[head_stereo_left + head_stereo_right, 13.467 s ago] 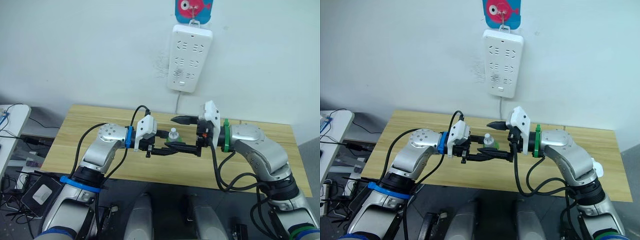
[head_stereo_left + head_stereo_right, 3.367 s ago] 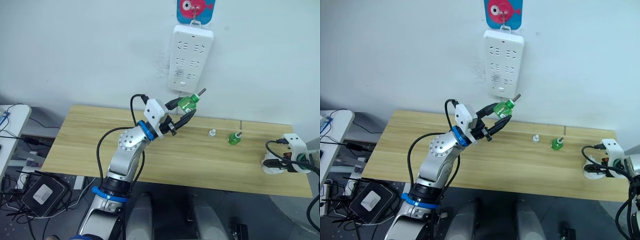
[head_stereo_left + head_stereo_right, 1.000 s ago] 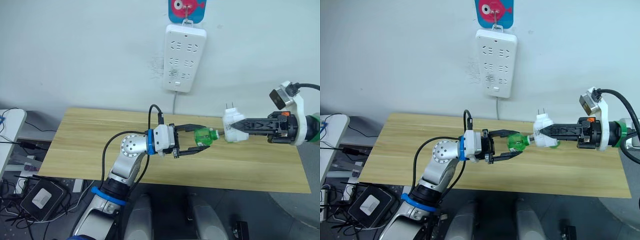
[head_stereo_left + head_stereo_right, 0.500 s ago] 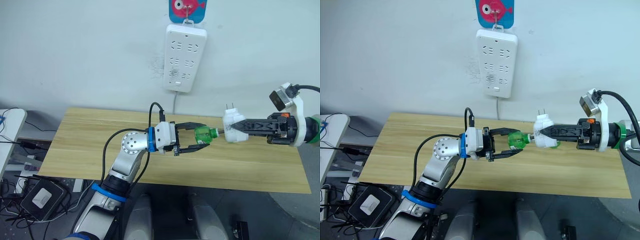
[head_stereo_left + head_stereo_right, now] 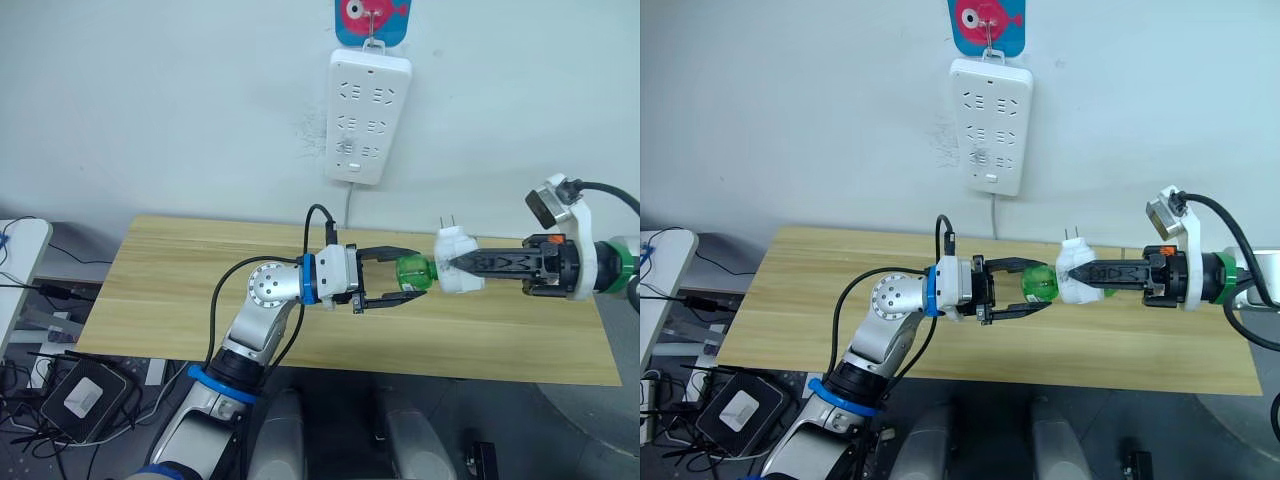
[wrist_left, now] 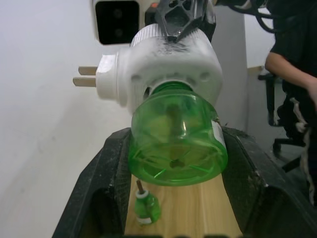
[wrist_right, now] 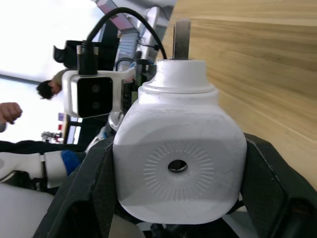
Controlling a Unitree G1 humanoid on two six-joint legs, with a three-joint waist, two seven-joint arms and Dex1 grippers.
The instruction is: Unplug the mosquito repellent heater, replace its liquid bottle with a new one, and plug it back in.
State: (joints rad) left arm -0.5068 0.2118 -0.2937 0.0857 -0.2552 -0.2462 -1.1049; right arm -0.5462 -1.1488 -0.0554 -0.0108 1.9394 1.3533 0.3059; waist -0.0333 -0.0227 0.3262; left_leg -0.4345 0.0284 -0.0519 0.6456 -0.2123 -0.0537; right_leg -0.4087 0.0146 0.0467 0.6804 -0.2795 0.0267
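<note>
left wrist view, bottle (image 6: 176,141) neck hidden inside heater (image 6: 163,64)

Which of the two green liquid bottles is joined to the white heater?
The larger green bottle, held between the left gripper's fingers with its neck in the mosquito repellent heater. The other small green bottle stands alone on the table.
</note>
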